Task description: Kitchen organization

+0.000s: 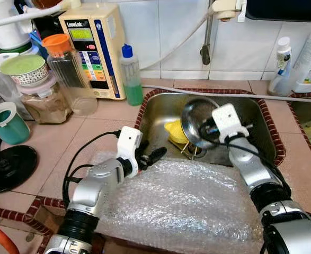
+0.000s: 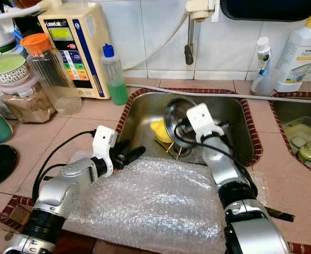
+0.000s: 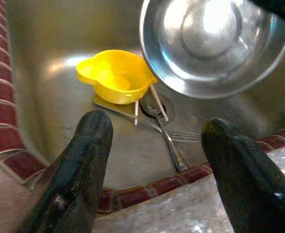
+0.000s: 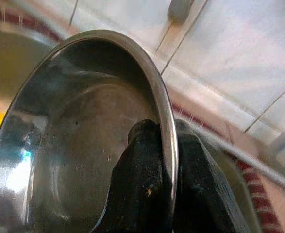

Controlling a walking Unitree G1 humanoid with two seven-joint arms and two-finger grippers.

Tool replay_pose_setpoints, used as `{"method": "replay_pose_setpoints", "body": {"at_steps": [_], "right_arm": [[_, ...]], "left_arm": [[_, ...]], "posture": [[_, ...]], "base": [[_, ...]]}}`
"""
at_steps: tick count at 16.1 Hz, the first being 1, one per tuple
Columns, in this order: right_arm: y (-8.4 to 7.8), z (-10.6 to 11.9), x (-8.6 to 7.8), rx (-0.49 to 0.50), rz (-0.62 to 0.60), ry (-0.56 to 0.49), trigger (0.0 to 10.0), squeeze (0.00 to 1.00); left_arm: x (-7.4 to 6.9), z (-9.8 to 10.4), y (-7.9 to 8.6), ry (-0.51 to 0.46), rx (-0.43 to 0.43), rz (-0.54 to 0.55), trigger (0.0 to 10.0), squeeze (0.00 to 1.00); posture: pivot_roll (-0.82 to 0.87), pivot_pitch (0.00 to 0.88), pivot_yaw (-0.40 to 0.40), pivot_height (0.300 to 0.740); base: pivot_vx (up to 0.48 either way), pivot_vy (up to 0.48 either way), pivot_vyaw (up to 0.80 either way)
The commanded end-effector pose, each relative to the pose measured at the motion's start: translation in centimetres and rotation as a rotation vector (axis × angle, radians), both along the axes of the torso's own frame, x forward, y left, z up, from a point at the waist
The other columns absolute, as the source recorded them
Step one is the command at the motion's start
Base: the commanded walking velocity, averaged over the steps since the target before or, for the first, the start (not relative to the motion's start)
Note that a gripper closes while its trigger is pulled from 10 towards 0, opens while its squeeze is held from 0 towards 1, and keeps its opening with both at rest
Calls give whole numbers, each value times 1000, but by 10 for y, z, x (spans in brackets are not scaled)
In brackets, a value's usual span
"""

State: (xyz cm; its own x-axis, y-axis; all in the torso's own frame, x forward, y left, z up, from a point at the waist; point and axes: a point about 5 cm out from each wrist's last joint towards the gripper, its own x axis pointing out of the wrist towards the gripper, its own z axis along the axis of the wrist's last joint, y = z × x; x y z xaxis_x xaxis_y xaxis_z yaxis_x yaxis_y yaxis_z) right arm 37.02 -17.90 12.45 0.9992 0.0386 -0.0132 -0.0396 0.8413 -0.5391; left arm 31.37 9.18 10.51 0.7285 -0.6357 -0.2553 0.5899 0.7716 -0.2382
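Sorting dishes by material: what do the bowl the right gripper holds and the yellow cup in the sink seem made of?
The bowl, pinched at its rim by the right gripper, looks like polished stainless steel: mirror-like reflections. The yellow cup is probably plastic: opaque colour, soft sheen.

Steel bowl (image 1: pixel 196 123) in the sink (image 1: pixel 160 108), shiny, round, tipped up on edge w/ its hollow facing the robot's left; rim pinched between the right gripper (image 4: pixel 162 145) fingers, one inside, one outside. Yellow plastic cup (image 3: pixel 117 76) w/ a small lip sits upright on the sink floor just beside the bowl, near the drain. A fork (image 3: pixel 188 137) and other cutlery lie flat by the drain, partly under the cup.
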Motion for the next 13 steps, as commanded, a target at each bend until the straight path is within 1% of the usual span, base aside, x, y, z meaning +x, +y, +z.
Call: {"method": "replay_pose_setpoints", "body": {"at_steps": [1, 2, 3, 6, 8, 11, 12, 13], "right_arm": [[1, 2, 3, -31, -3, 2, 3098, 0], [0, -4, 2, -17, 7, 36, 8196, 749], [2, -12, -1, -10, 27, 85, 10000, 1000], [5, -24, -4, -5, 45, 124, 10000, 1000], [8, -35, -10, 53, 59, 165, 10000, 1000], [6, -38, -12, 76, 63, 178, 10000, 1000], [6, -41, -13, 102, 64, 200, 10000, 1000], [11, -54, -19, 240, 77, 295, 10000, 1000]], "left_arm": [[3, 3, 4, -4, 22, 5, 10000, 1000], [3, 4, 4, -12, 29, -2, 10000, 1000], [3, 6, 4, -21, 33, -3, 10000, 1000], [4, 7, 4, -41, 39, 2, 10000, 1000], [5, 8, 4, -54, 28, 11, 10000, 1000], [5, 9, -1, -51, 13, 10, 10000, 1000], [5, 11, -4, -53, 5, 2, 10000, 1000], [5, 11, -6, -59, 2, -2, 10000, 1000]], "posture": [[59, 0, 135, 740], [63, 0, 133, 740], [65, 0, 132, 740], [71, 0, 127, 740], [64, 0, 124, 740], [53, 0, 118, 740], [50, 0, 112, 740], [50, 0, 107, 740]], "base": [[0, 0, 0], [0, 0, 0], [0, 0, 0], [0, 0, 0], [0, 0, 0], [0, 0, 0], [0, 0, 0], [0, 0, 0]]}}
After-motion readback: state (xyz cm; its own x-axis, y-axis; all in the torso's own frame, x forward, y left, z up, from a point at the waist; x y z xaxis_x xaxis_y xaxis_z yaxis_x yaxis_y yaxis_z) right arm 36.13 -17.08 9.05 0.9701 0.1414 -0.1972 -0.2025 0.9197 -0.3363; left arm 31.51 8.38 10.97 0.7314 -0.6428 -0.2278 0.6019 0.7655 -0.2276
